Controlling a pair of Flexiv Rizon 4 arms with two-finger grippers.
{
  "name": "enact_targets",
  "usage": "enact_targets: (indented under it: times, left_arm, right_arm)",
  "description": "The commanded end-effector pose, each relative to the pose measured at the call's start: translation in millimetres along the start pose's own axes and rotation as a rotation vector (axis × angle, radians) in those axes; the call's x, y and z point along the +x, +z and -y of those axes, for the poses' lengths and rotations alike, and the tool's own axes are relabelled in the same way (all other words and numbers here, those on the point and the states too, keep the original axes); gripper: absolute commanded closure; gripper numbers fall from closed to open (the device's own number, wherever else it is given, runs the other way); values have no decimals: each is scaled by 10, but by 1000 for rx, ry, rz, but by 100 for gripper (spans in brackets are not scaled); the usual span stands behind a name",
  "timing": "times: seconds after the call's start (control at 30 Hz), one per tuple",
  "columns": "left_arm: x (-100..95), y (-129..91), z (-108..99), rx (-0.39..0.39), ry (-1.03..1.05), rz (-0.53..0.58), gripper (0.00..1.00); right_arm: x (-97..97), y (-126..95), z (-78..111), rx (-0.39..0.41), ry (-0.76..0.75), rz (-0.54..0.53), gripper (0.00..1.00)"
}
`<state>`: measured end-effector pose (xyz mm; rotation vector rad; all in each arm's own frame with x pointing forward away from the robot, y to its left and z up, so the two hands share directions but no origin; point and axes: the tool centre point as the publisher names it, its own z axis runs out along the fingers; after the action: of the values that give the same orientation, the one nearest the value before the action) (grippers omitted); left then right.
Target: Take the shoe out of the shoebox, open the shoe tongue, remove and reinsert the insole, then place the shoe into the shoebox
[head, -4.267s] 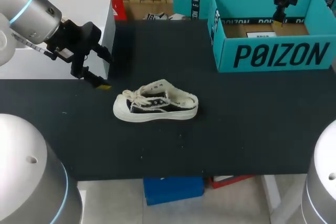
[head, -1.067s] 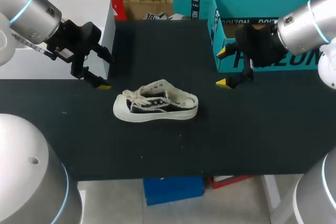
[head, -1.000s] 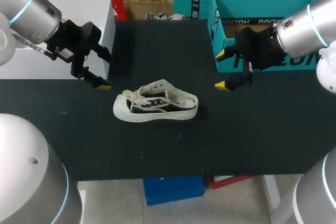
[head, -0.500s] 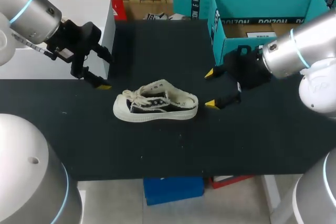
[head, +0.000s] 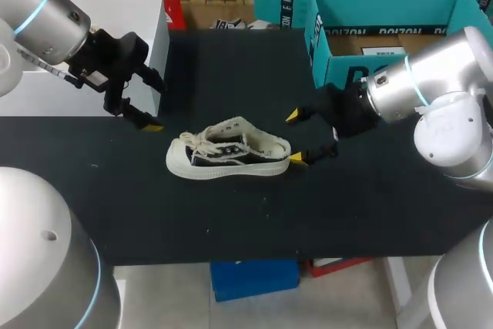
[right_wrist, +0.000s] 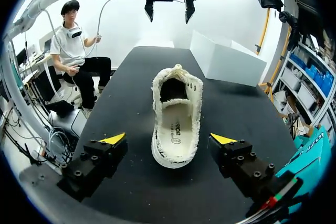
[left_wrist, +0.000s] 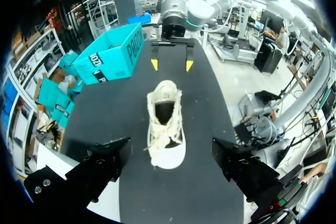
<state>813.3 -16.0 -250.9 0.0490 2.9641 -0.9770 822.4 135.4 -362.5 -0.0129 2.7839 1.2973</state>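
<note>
Right jaws: spread wide and empty, yellow fingertips (head: 294, 116) at the heel end of the shoe (head: 229, 150), neither one touching it.
Left jaws: also parted wide and holding nothing, hanging near the white box (head: 131, 13), off the toe end and well apart from the shoe.
Shoe: upright on its sole on the black worktop (head: 231, 221), out of the teal shoebox (head: 393, 44), toe toward the left arm and heel toward the right; the insole (right_wrist: 176, 129) shows inside.
Shoe against right jaws: the right wrist view shows the heel centred in the gap between the two fingers, with bare worktop on either side; the head view puts one tip just beside the heel.
Handling: probably light. The canvas upper with its frayed collar looks soft and likely to buckle under a pinch, while the rubber sole band looks firmer.
Where to hold: likely low across the heel, on the rubber band, leaving the opening free for the insole. The loose laces (left_wrist: 157, 139) at the toe could snag.
</note>
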Motion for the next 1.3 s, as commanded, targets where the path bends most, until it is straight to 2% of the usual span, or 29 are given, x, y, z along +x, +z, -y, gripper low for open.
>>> enact_targets:
  times: [0.03,0.4,0.73,1.3]
  left_arm:
    - [2,12,-9,2,2,4,0]
    - [2,12,-9,2,2,4,0]
    - [2,12,-9,2,2,4,0]
    - [2,12,-9,2,2,4,0]
  right_arm:
    - [-98,204,67,-20,0,-12,0]
    - [-172,326,171,-36,11,-19,0]
    - [-142,466,259,-57,38,-10,0]
    - [-147,704,299,-97,60,-18,0]
